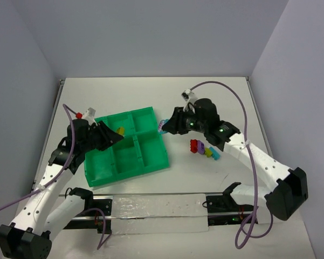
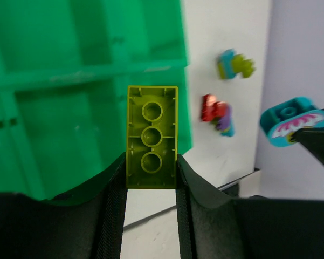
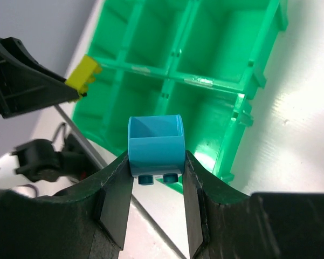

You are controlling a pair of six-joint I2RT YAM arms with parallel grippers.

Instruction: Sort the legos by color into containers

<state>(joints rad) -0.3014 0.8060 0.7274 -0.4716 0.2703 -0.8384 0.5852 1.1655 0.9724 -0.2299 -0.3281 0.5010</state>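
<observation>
The left gripper (image 2: 151,160) is closed on a yellow-green brick (image 2: 152,137), its two fingers pinching the long sides near one end. The rest of the brick sticks out ahead of the fingertips with its hollow underside facing the wrist camera. Straight ahead of and below this gripper lies the green tray (image 2: 97,73), with its raised dividers crossing under the brick. From above, the brick (image 1: 120,131) hangs over the far part of the tray (image 1: 126,175), though which compartment it is over is hard to tell.

The right gripper (image 3: 156,162) is clamped on a light blue brick (image 3: 155,143), gripped by its two side faces with the studs pointing back toward the wrist. The tray's outer wall and right-hand edge (image 3: 242,116) lie just below and ahead of these fingertips, between the brick and the compartments beyond. Across the tray from it, up and to the left, the left gripper's dark finger holds the yellow-green brick (image 3: 83,73) out.

Behind the right gripper (image 1: 164,127), beside its forearm, a cluster of loose bricks (image 1: 201,147) in red, purple, yellow-green and light blue sits on the white table (image 1: 151,91), close to the tray's right side but apart from it.
</observation>
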